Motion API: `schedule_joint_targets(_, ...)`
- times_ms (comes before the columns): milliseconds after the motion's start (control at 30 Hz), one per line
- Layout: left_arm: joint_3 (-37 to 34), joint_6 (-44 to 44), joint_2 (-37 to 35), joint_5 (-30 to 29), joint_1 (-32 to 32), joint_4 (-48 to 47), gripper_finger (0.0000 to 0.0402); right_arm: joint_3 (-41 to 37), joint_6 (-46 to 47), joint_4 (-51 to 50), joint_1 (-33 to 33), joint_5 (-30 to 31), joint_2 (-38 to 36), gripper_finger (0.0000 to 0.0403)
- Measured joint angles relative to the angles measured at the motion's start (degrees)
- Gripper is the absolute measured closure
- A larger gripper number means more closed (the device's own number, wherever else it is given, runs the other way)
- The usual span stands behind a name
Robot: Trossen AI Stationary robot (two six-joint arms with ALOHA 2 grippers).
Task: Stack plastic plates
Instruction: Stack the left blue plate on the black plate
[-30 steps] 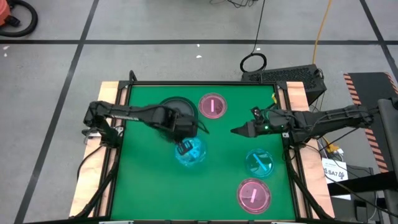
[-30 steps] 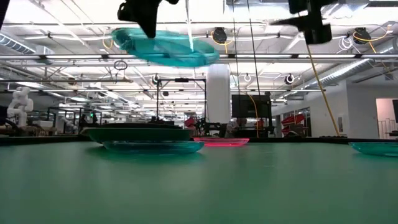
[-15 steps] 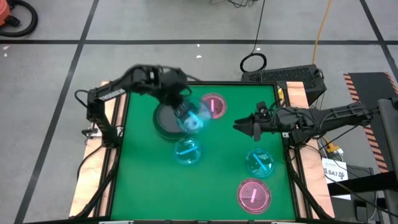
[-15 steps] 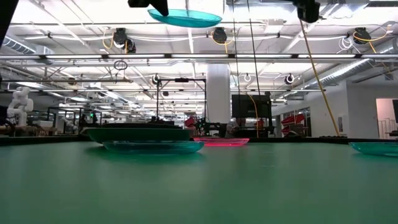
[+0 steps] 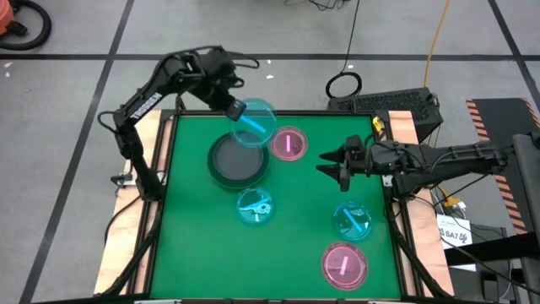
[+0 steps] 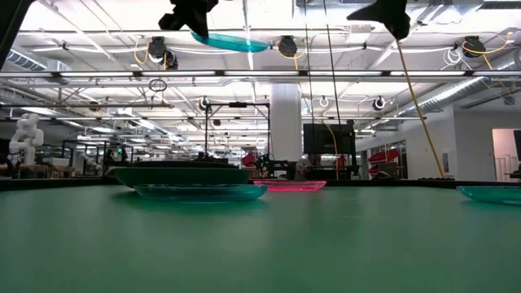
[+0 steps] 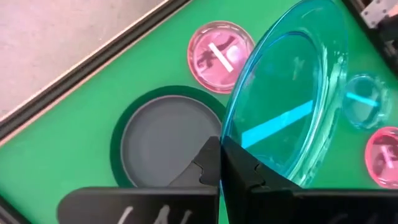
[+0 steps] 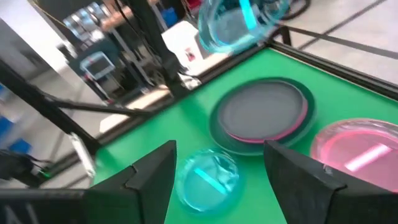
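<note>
High view: the left gripper [image 5: 234,108] is raised over the far edge of the table, fingers clamped together on the rim of a translucent cyan plate [image 5: 256,123]. The plate hangs tilted beyond the fingertips, clear of all surfaces, above and just past the dark grey stack [image 5: 239,160] that lies below the gripper. The right gripper [image 5: 331,166] waits with fingers apart, its fingertips pointed toward the translucent pink plate [image 5: 288,143] near them.

Handling judgement:
- The plate appears thin, light and stiff; an edge pinch carries it without visible sag.
- Smooth plastic is likely slippery; a tilted plate may swing or slide in the pinch.
- Grip at the rim only; the shallow centre offers no purchase.
</note>
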Motion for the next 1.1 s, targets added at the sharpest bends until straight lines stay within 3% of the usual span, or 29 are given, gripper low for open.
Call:
schedule_joint_targets(333, -3.71, 9.64, -0.02, 2.69, 7.98, -0.07, 0.0401, 0.0, -0.51, -7.75, -0.5, -0.03, -0.02, 0.017)
schedule_joint_targets(600, -16.93, 18.7, 0.0, 3.48, 11.32, 0.62, 0.0401, 0.0, 0.23, -7.83, -0.5, 0.54, -0.02, 0.017)
schedule_joint_targets(733, -23.8, 22.07, 0.04, 5.17, 12.65, 3.82, 0.0401, 0.0, 3.58, -7.81, -0.5, 5.35, -0.02, 0.017)
schedule_joint_targets(1100, -37.79, 22.83, 0.02, 5.62, 12.72, 17.07, 0.0401, 0.0, 7.7, -7.81, -2.67, 9.21, -0.02, 0.017)
